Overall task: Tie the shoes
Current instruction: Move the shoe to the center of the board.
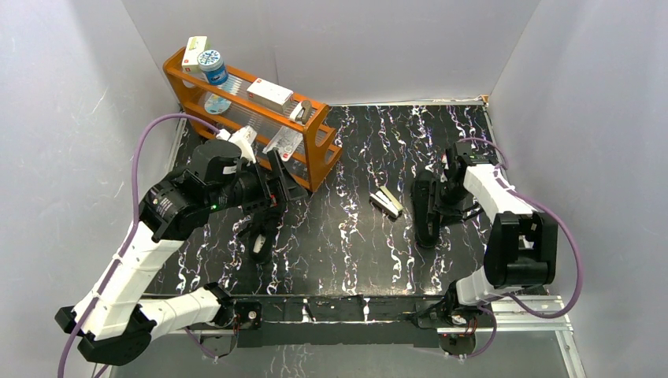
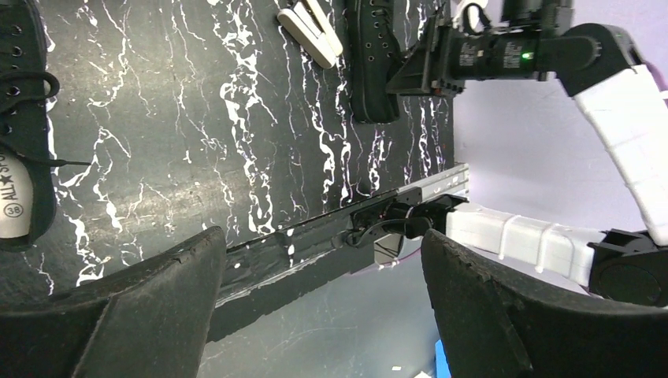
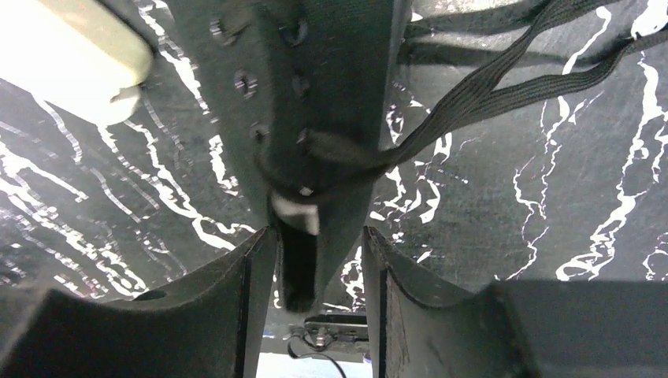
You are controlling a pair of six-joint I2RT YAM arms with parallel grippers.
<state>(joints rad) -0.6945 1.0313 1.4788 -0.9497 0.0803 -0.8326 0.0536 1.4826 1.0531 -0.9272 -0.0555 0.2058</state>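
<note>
Two black shoes lie on the marbled table. The left shoe (image 1: 260, 236) (image 2: 24, 157) rests below my left gripper (image 1: 276, 185) (image 2: 323, 276), which hangs open above the table with nothing between its fingers. The right shoe (image 1: 425, 209) (image 2: 370, 63) (image 3: 315, 94) lies lengthwise at the right. My right gripper (image 1: 441, 197) (image 3: 319, 260) is closing on the shoe's upper by the eyelets, with a finger on each side. Its loose black laces (image 3: 488, 87) trail off to the right across the table.
A small white-and-black stapler (image 1: 387, 202) (image 2: 311, 31) (image 3: 71, 55) lies between the shoes, close to the right one. An orange rack (image 1: 252, 110) with bottles and boxes stands at the back left, just behind the left gripper. White walls enclose the table.
</note>
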